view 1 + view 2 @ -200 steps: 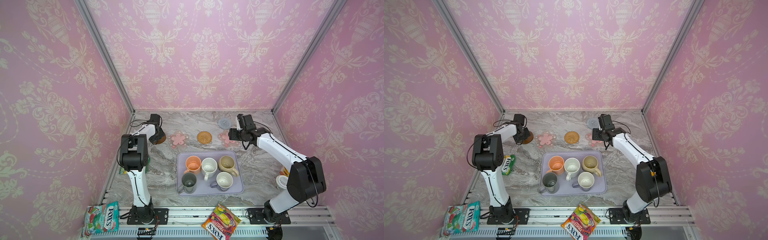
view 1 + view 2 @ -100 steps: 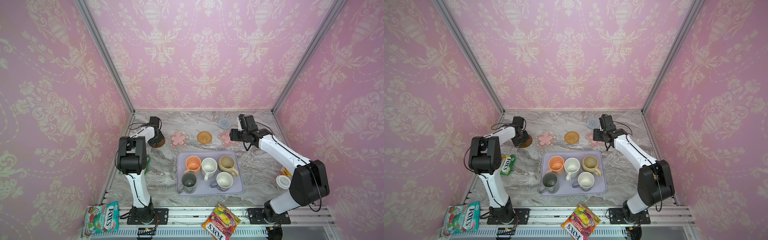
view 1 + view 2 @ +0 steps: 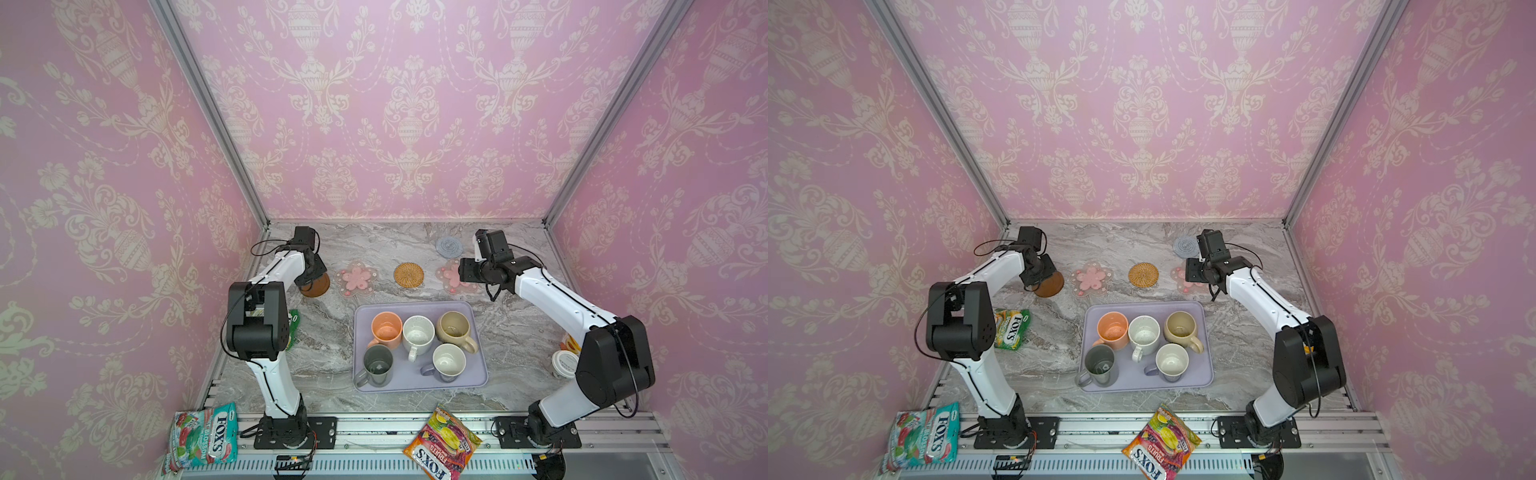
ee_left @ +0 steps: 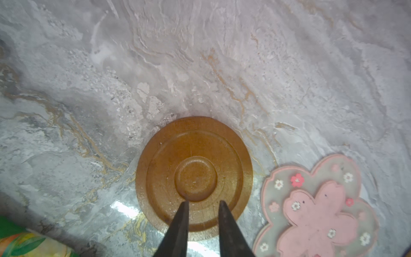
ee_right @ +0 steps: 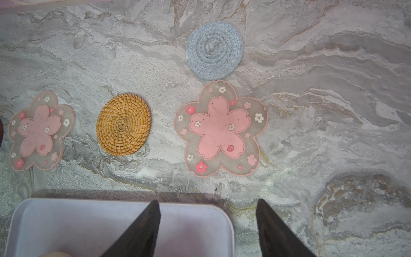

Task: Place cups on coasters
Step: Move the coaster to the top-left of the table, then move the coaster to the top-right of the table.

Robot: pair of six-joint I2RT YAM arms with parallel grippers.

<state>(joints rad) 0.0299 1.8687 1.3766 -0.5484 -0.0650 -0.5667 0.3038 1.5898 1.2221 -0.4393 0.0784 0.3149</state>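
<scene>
Five handled mugs (image 3: 417,333) sit on a smooth lavender tray (image 3: 419,384); coasters (image 3: 409,274) lie behind on marbled counter (image 3: 324,332).
Left claw (image 4: 204,202) hangs slightly parted over ridged brown disc (image 4: 193,173); right claw (image 5: 207,200) is released, empty.

Pink wallpaper (image 3: 399,104) with a pale cream pattern of urns and leafy scrolls covers the back wall and both side walls (image 3: 83,187). Grey metal posts (image 3: 211,112) run up the two back corners. The bench (image 3: 324,332) has a grey marble-look top veined with white and streaks of tan. A ribbed metal rail (image 3: 374,461) runs along its front edge. Soft, even light fills the booth, with a bright glint (image 4: 124,209) on the bench top.
</scene>
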